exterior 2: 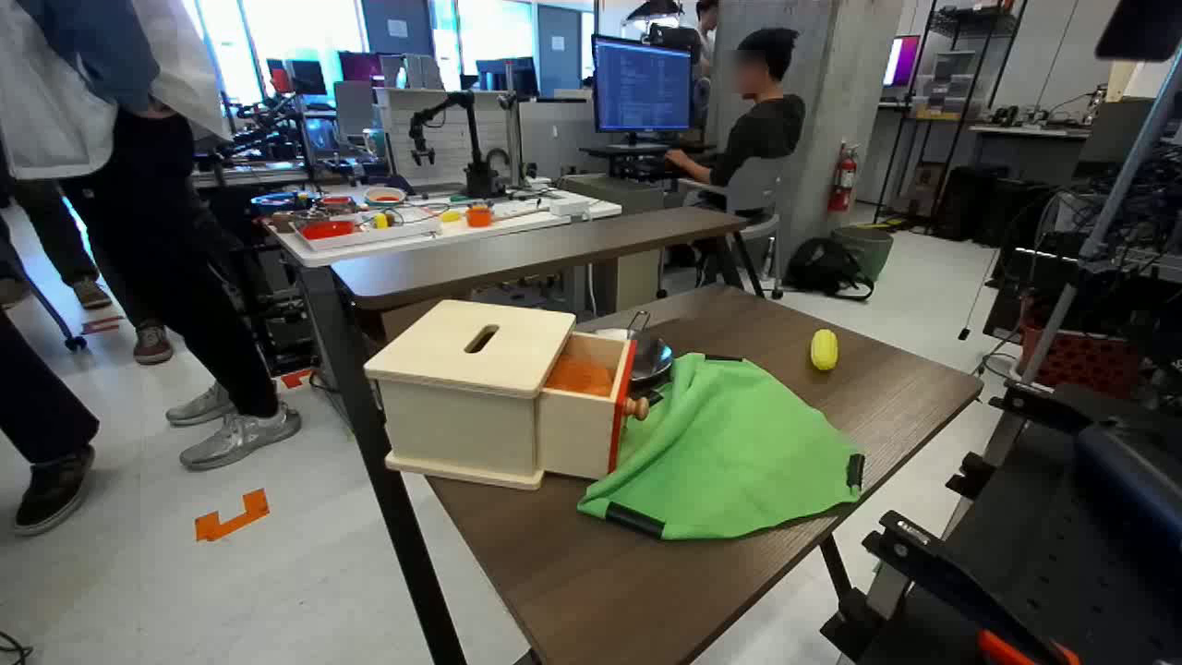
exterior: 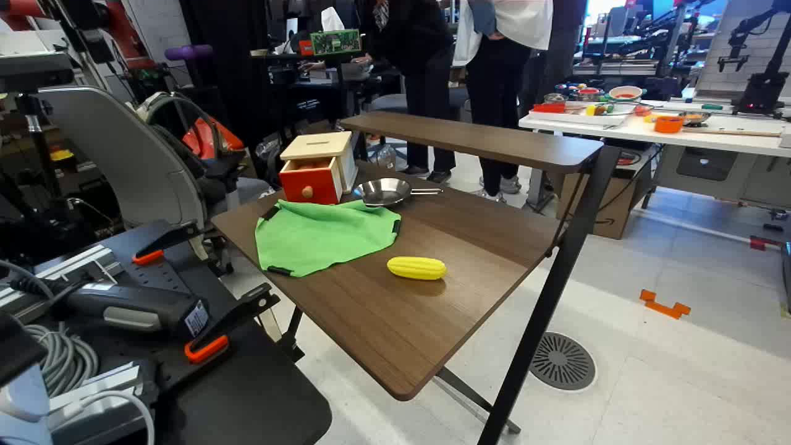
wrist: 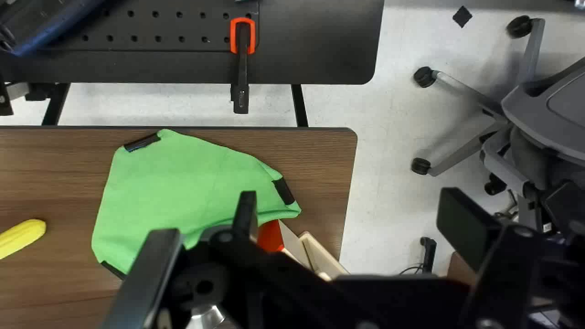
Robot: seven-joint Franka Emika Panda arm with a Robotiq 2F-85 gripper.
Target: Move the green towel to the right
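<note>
Two fingers (wrist: pixel 466 224) of the gripper (wrist: pixel 343 214) stood apart | green towel (wrist: pixel 178 187) lay past one finger, edge partly hidden | pan (wrist: pixel 208 317), box (wrist: pixel 325 257) sat mostly masked behind gripper

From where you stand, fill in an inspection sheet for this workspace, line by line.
Surface: brown table with a raised shelf.
Job's things: green towel, rumpled, lying on the brown table.
Clutter: wooden box with its drawer pulled out, metal pan, yellow ridged object.
End effector: open, jaws apart.
Cables: coiled grey cable on the black worktop.
Surroundings: two people standing beyond the table; grey chair near one end.
</note>
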